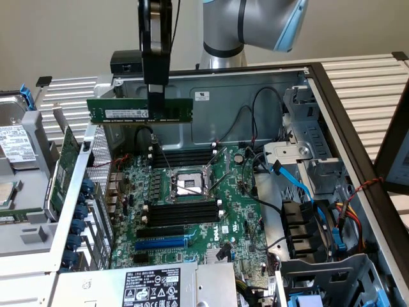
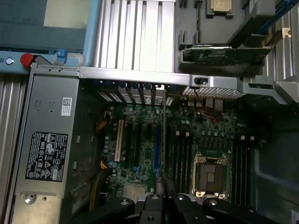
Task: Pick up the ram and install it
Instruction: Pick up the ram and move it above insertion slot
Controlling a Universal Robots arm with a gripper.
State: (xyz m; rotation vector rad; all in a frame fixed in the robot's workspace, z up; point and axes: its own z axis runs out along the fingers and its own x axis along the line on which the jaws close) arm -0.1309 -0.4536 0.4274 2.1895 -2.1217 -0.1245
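Hand (image 1: 156,102) clenched on the ram (image 1: 121,110), gripping it a little past mid-length toward the exterior view's right. Ram held level in the upper left of the exterior view, above the open computer case (image 1: 268,89), apart from the motherboard (image 1: 217,211) and not yet seated. Black memory slots (image 1: 182,212) lie just beside the CPU socket (image 1: 187,184) at frame centre. Wrist view: ram (image 2: 163,140) seen edge-on as a thin strip extending from the hand (image 2: 163,200) across the motherboard (image 2: 140,154)
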